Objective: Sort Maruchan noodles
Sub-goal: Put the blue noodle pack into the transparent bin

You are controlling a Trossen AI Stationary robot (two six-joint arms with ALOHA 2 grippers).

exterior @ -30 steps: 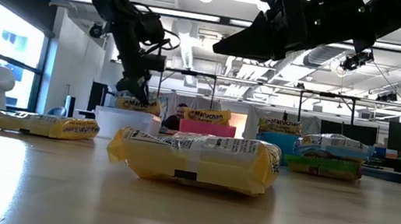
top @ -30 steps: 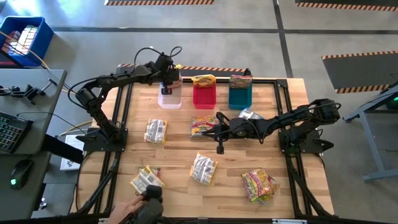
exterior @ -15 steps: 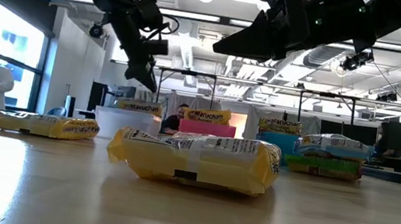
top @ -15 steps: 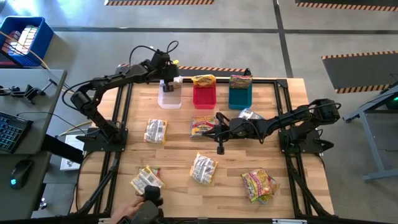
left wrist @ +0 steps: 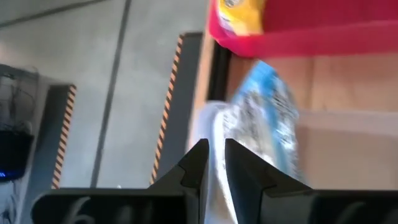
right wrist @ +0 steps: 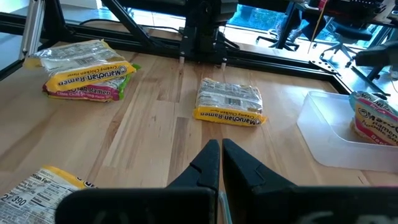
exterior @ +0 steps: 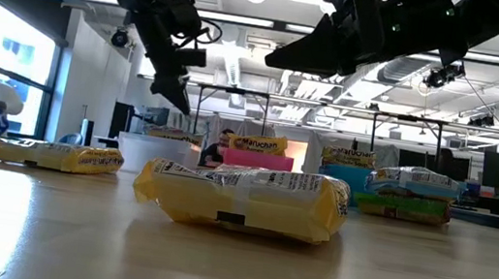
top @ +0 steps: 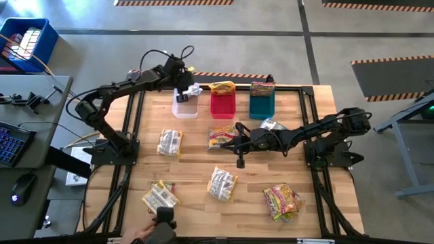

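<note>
Packets lie scattered across the table [top: 190,169], and our left gripper [top: 184,86] hovers over the clear bin [top: 184,107], where a silvery-white packet [top: 193,89] sits. Its fingers look nearly together with nothing between them — released, we judge. We should lift clear of the rim before swinging toward the yellow packet [top: 169,142] — slowly, approaching flat. Our right gripper [top: 239,161] waits mid-table, fingers closed on nothing.

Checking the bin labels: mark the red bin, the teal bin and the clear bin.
red bin [top: 222,106], high view, on its front wall.
teal bin [top: 262,108], high view, on its front wall.
clear bin [top: 184,110], high view, on its near rim.
</note>
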